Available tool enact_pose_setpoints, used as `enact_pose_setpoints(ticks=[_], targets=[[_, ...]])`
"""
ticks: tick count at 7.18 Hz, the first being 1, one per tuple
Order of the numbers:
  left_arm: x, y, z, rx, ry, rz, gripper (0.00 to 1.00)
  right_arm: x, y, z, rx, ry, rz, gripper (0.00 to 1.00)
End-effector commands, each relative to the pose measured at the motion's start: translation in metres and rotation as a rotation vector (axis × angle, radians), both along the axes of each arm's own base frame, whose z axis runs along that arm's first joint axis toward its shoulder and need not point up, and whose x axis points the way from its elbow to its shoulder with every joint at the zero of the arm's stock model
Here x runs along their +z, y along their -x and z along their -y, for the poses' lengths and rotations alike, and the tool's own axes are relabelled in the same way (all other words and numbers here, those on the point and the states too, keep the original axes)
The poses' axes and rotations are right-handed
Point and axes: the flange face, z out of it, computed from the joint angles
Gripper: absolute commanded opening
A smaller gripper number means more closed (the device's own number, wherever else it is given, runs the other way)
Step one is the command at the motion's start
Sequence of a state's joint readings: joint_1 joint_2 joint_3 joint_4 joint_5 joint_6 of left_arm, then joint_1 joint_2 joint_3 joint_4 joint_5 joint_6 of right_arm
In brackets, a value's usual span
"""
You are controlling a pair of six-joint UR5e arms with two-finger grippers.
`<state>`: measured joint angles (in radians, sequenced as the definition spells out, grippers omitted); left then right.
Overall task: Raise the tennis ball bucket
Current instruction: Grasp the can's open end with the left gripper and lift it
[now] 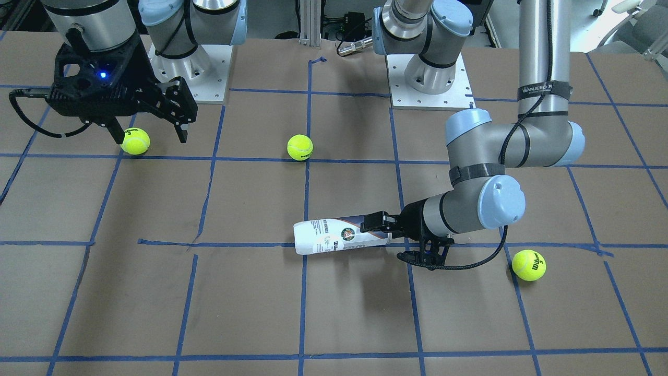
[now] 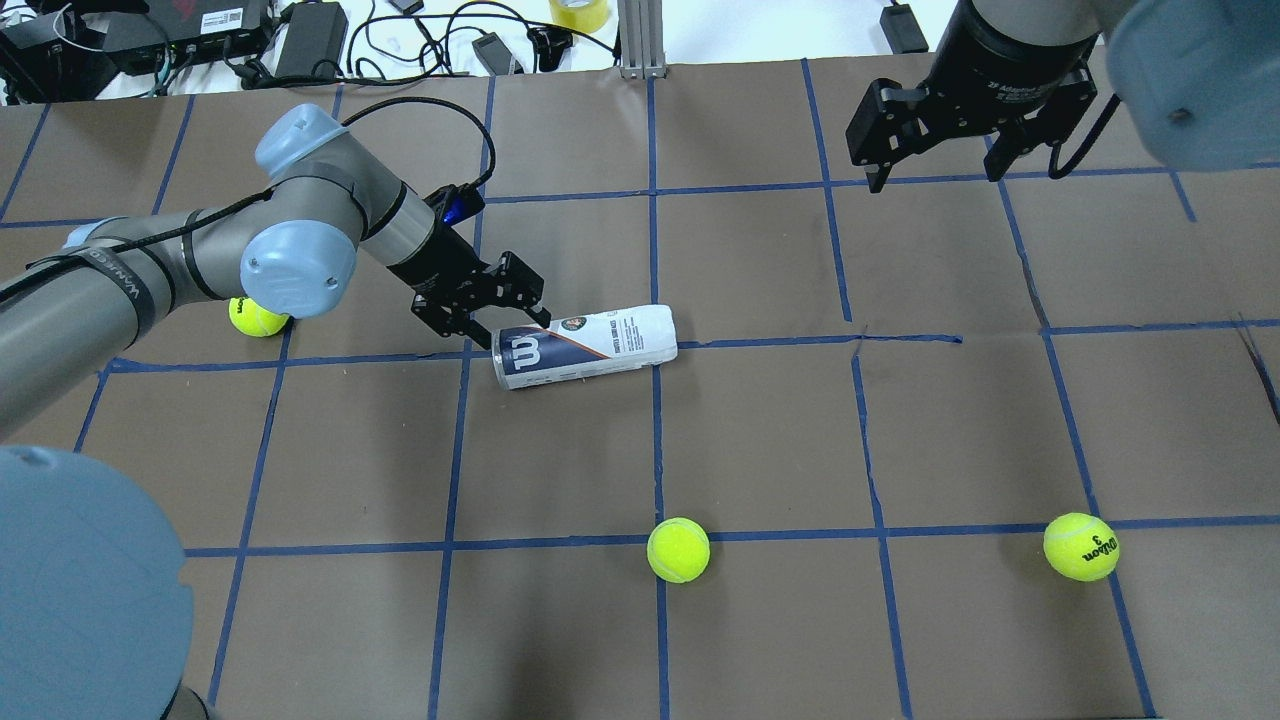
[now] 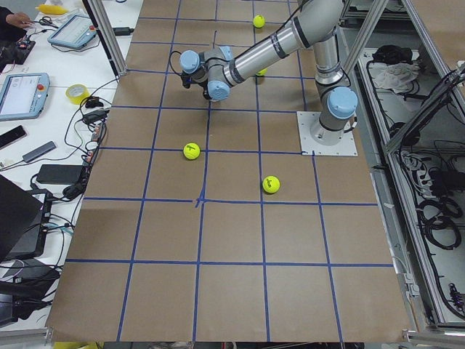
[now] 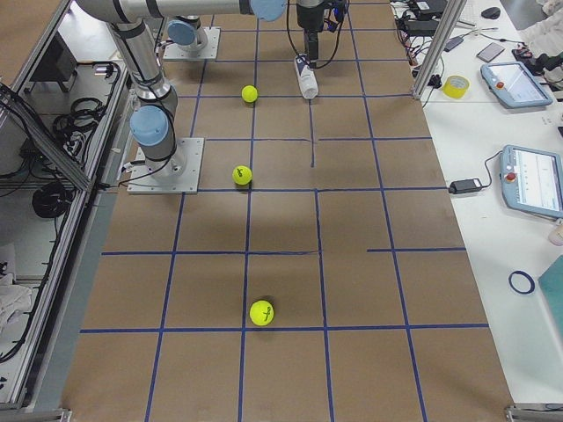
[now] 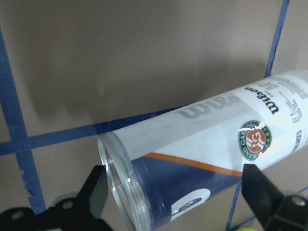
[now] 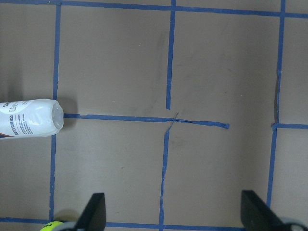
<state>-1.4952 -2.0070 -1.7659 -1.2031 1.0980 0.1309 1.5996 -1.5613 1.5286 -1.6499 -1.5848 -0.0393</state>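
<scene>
The table [image 2: 900, 420] is covered in brown paper marked with a grid of blue tape. The left arm [image 2: 150, 270] reaches low across it from the robot's left side, its wrist angled down toward the table's middle. The right arm [image 2: 1010, 40] hangs above the far right part of the table, wrist pointing down. The right gripper [image 2: 935, 180] is spread wide and holds nothing; its wrist view shows bare paper between the two fingers. The left gripper [image 2: 510, 330] is spread just as wide, one finger on each side of the bucket's navy end; the wrist view shows the clear rim [image 5: 115, 183] between the fingers, and I cannot tell whether either finger touches it. The bucket [image 2: 590, 345] lies on its side near the table's middle, along a blue tape line, slightly slanted, its navy end with the white "W" toward the left gripper and its white end pointing to the robot's right. Five balls lie well apart: one [image 2: 679, 549] nearer the robot than the bucket, two [image 2: 1081, 546] to the robot's right, one to the robot's left, and one [image 2: 257, 317] partly hidden behind the left arm's elbow.
</scene>
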Motion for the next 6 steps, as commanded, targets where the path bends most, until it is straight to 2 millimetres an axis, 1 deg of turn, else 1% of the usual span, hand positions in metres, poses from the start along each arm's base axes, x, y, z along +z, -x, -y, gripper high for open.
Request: enact_pose_setpoints(ticks=[1, 2, 3, 4, 5, 6], targets=[[0.004, -0.005, 0.003, 0.021, 0.003, -0.002, 0.28, 0.002, 0.000, 0.001, 0.020, 0.015, -0.008, 1.00], [0.009, -0.002, 0.004, 0.040, 0.005, -0.035, 0.26, 0.002, 0.000, 0.001, 0.023, 0.015, -0.007, 1.00], [0.014, 0.000, 0.004, 0.046, 0.012, -0.049, 0.19, 0.000, 0.000, 0.001, 0.026, 0.011, -0.009, 1.00], [0.018, 0.001, 0.005, 0.067, 0.010, -0.070, 0.05, -0.001, 0.001, 0.002, 0.032, 0.011, -0.010, 1.00], [0.025, 0.002, 0.007, 0.081, 0.023, -0.109, 0.00, 0.000, 0.001, 0.001, 0.038, 0.015, -0.013, 1.00], [0.041, 0.000, 0.011, 0.086, 0.055, -0.115, 0.00, -0.001, 0.001, 0.002, 0.053, 0.015, -0.012, 1.00]])
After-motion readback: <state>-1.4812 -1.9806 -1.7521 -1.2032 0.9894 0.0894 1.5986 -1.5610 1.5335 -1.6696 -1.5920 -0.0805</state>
